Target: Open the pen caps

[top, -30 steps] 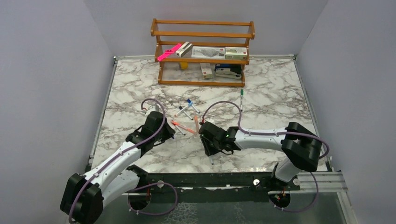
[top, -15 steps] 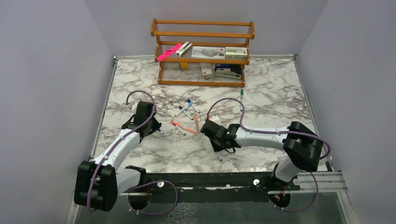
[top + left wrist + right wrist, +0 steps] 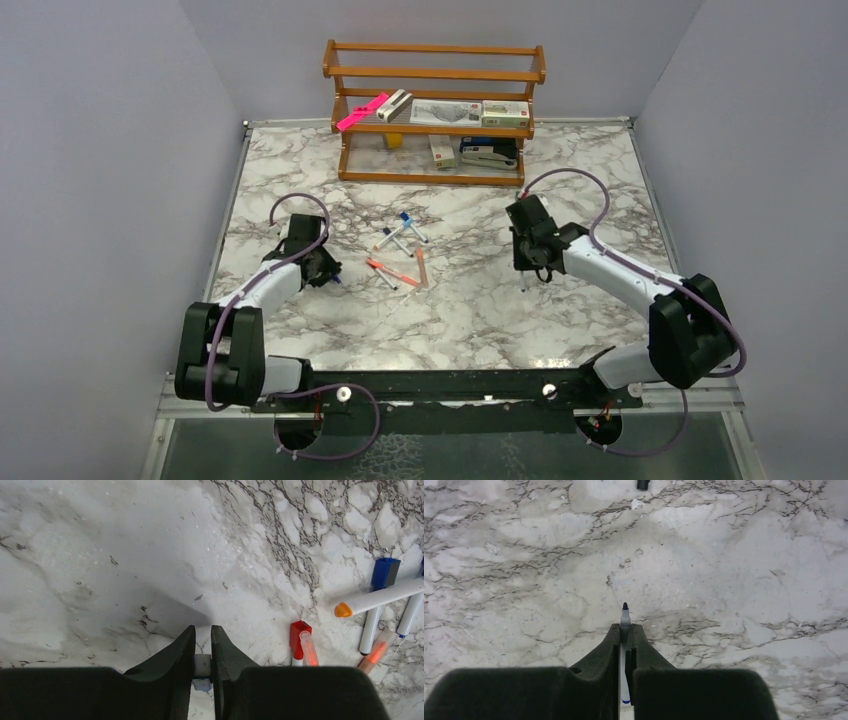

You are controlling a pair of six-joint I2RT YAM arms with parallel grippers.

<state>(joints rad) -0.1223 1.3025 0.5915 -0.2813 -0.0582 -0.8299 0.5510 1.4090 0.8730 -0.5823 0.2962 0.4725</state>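
Plainly, the left gripper point(image 3: 203, 628) was pinching a blue pen cap point(image 3: 202, 666). The small pale-and-blue piece sat wedged between its two dark fingers, low over the marble table point(image 3: 100, 555). Just to the right of that gripper in the left wrist view lay a red cap point(image 3: 299, 631) fitted on its white barrel, touching a translucent orange piece point(image 3: 309, 649) alongside it. Farther right lay a white pen with an orange end point(image 3: 380, 596) and a second blue cap point(image 3: 386, 573) on another barrel.

The right gripper point(image 3: 625, 627) was pressed together on an uncapped pen point(image 3: 625, 614). The pen's dark tip poked forward past the fingertips and its white barrel, with a blue ring near the bottom, ran back between the fingers. The tip hung above bare marble. A small dark object point(image 3: 642, 484) showed at the top edge of the right wrist view, too cropped to identify.

From above, the loose pens point(image 3: 400, 255) lay scattered in a small cluster mid-table, between the two grippers and nearer the left one. The right gripper was well apart from them, off to the right. At the far edge of the table stood a wooden rack point(image 3: 432, 75) holding a pink bar point(image 3: 362, 112) and a black stapler point(image 3: 488, 156) among some boxes.
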